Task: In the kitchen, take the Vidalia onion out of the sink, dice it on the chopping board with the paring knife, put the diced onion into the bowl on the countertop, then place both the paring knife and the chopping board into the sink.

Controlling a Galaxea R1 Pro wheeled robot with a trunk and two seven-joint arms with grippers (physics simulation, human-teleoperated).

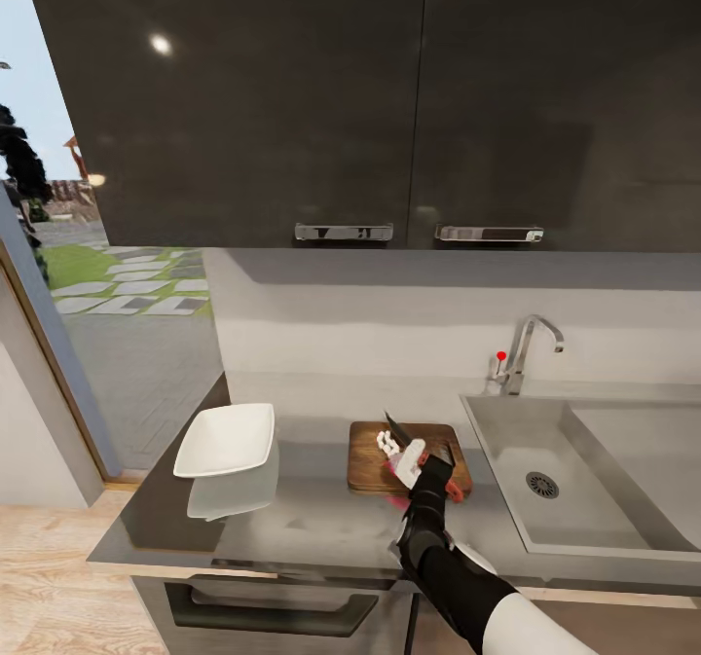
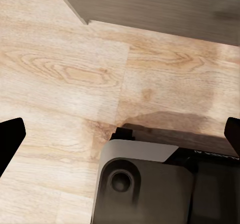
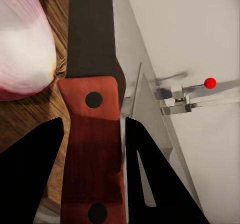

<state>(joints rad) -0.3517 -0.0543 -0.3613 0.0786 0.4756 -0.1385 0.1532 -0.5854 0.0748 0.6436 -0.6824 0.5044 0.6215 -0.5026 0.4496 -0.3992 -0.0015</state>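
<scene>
Between your R gripper fingers sits the paring knife, clenched on its red handle, blade out past the tips over the chopping board. Onion lies on the board just beside the blade. Sink is off to the gripper's right, bowl well left. L gripper is spread wide over wood floor, holding nothing.
</scene>
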